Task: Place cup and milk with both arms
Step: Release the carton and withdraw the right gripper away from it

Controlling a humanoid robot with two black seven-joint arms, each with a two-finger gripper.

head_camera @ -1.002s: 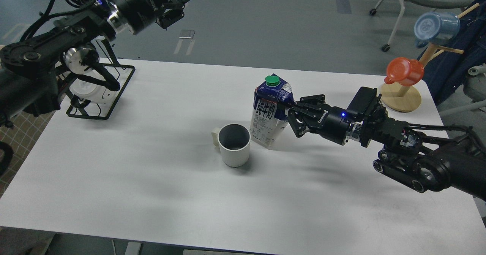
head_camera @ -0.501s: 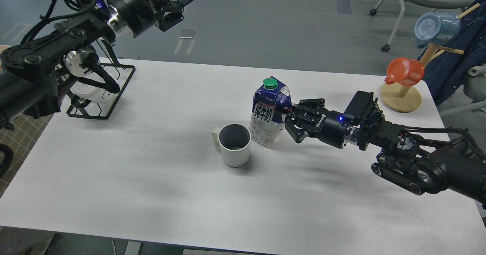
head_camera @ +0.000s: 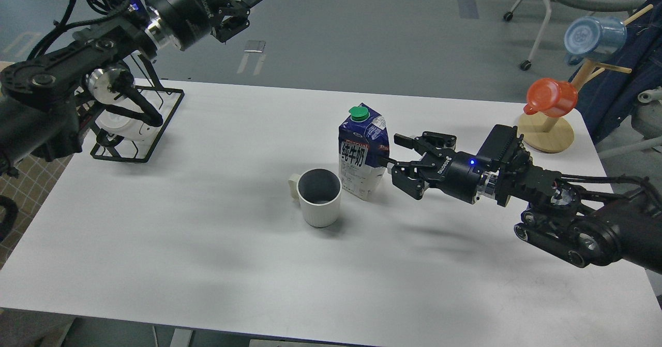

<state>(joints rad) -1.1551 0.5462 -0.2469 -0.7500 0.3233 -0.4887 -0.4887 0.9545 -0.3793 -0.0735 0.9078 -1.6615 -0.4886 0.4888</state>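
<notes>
The cup (head_camera: 319,196), a cream-white ribbed mug with a dark grey inside and its small handle to the left, stands near the middle of the white table (head_camera: 207,264). The milk (head_camera: 360,153), a blue and white carton with a green cap, stands just behind and right of it, tilted slightly. My right gripper (head_camera: 396,159) is right beside the carton on its right, with its fingers spread and one tip at the carton's side. My left gripper (head_camera: 242,9) is high above the table's far left, open and empty.
A black wire rack (head_camera: 135,130) holding a white dish stands at the left edge under my left arm. At the far right, a wooden stand (head_camera: 547,132) carries a small orange cup (head_camera: 551,96) and a translucent blue cup (head_camera: 593,35). A chair is behind the table.
The carton has shifted a little to the left. My right gripper, which was closed around it, has spread its fingers and let go. The left arm has barely moved.
</notes>
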